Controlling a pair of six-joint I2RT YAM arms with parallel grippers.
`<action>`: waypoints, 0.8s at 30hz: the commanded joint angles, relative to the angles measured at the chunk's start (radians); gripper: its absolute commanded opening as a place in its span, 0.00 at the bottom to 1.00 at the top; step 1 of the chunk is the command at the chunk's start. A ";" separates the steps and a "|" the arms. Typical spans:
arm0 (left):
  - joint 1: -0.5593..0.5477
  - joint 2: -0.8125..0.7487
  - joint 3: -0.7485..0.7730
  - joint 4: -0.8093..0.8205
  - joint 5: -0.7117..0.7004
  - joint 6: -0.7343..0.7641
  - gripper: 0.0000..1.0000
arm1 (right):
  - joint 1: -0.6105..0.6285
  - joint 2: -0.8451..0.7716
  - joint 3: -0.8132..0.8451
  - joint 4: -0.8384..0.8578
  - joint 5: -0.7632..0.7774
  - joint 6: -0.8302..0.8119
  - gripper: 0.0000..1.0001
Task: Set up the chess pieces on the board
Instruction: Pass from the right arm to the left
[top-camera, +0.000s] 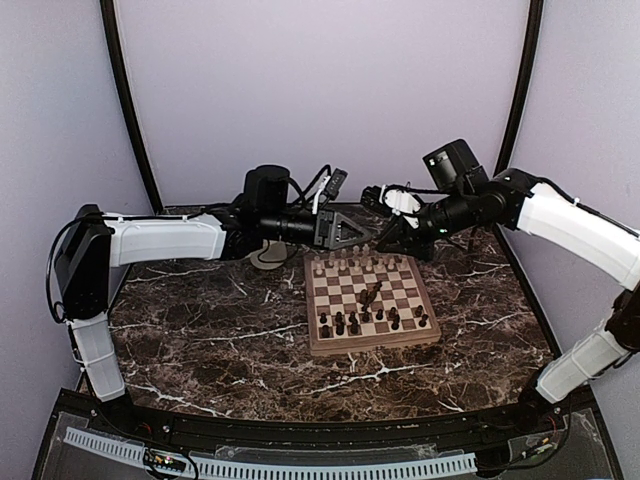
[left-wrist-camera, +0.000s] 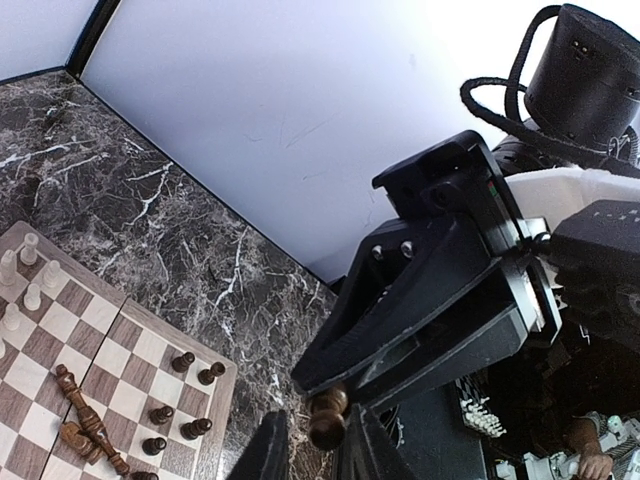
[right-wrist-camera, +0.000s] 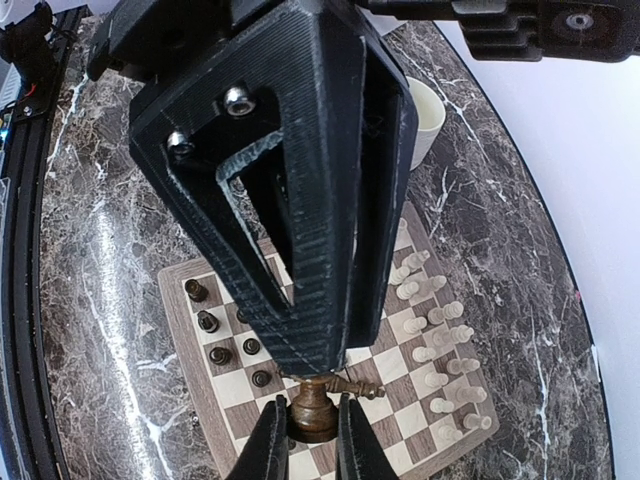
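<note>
Right wrist view shows the dark piece (right-wrist-camera: 312, 412) squarely between the jaws of the right arm (top-camera: 565, 215), which are clamped on its flanks with no gap showing on either side. Its long axis seems to run along those fingers and on toward the jaws of the left arm (top-camera: 165, 240). These come in from the opposite side, their tips drawn nearly together and meeting the piece at its far end. In the left wrist view the same piece sits between that arm's own fingertips, but I cannot tell whether they press on it or only flank it.

The piece is off the board (top-camera: 375, 346), held in the air above its far edge. In the top view it is hidden where the two arms meet.

Below it stand the cream pieces (top-camera: 360, 265) in the far rows. A few toppled dark pieces (top-camera: 372, 295) lie on the middle squares, and the standing dark men (top-camera: 355, 322) fill part of the near rows. So the held piece's home most likely lies down and toward the near side, past the cream men and the fallen ones.

Both arms are equally close to the piece. What matters is that one set of jaws must let go before the other can carry it, and it should be turned base-down before it is lowered.

A cream mug (right-wrist-camera: 425, 115) stands on the counter (top-camera: 200, 330) beyond the board's far left corner, out of that path.
</note>
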 joint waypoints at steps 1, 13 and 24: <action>-0.008 0.006 0.036 0.015 0.021 -0.002 0.25 | -0.005 -0.029 -0.012 0.035 0.003 0.011 0.05; -0.015 0.029 0.054 0.006 0.027 0.001 0.10 | -0.008 -0.025 -0.017 0.048 0.015 0.020 0.06; -0.059 0.122 0.238 -0.294 -0.171 0.263 0.05 | -0.270 -0.138 -0.111 -0.024 -0.144 0.003 0.50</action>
